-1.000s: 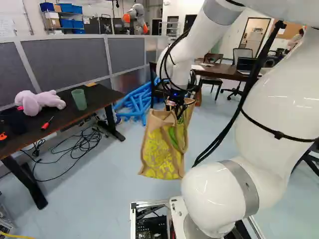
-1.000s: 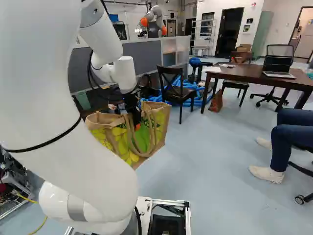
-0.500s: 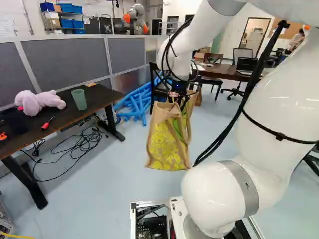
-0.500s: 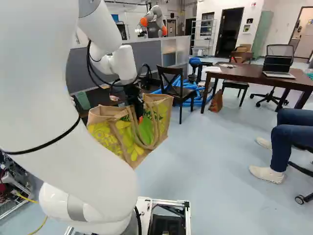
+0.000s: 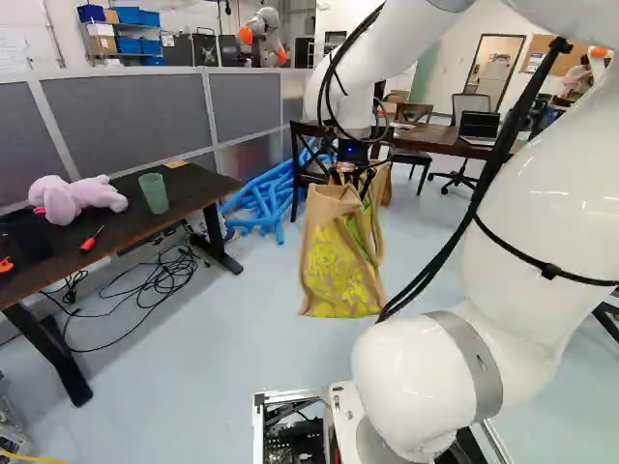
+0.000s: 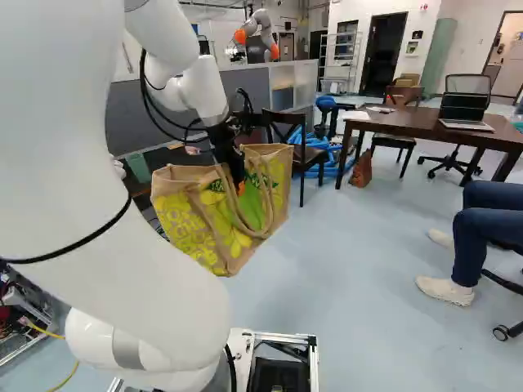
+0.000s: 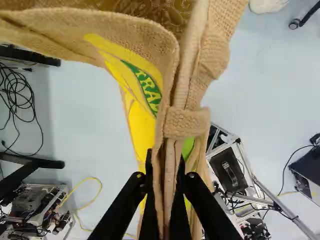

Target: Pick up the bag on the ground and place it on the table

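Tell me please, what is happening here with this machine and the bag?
The white arm is carrying a tan and yellow bag: its gripper is shut on the upper edge. The bag hangs open above the floor and is not on a table yet. A dark table, with a plush toy and green cup, stands off to one side.

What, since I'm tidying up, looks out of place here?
Black cables lie in a loose tangle on the floor by the table bearing the plush toy, and blue tubes lie heaped beyond it; both look unstowed.
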Available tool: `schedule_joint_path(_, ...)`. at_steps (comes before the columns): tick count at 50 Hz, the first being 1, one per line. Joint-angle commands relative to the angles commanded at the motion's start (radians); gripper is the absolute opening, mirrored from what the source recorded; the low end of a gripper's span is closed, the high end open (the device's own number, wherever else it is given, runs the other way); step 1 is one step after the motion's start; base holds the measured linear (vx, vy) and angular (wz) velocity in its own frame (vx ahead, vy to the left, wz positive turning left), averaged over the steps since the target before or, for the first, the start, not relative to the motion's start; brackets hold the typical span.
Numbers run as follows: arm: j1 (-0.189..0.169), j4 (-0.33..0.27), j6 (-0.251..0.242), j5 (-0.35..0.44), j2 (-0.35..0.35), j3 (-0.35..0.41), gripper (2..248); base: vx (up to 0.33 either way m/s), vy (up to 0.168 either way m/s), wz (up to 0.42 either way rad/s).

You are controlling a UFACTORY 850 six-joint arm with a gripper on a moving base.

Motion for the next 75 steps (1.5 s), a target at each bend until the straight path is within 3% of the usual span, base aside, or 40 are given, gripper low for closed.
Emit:
schedule_joint_path(17, 0.008, -0.028, 0.0, -0.032, 0.005, -0.056, 21, 0.0, 0.0, 0.0)
schedule_joint_path(37, 0.019, -0.018, 0.0, -0.057, 0.003, -0.128, 21, 0.0, 0.0, 0.0)
schedule_joint_path(75, 0.036, -0.014, 0.0, -0.253, 0.028, -0.234, 21, 0.0, 0.0, 0.0)
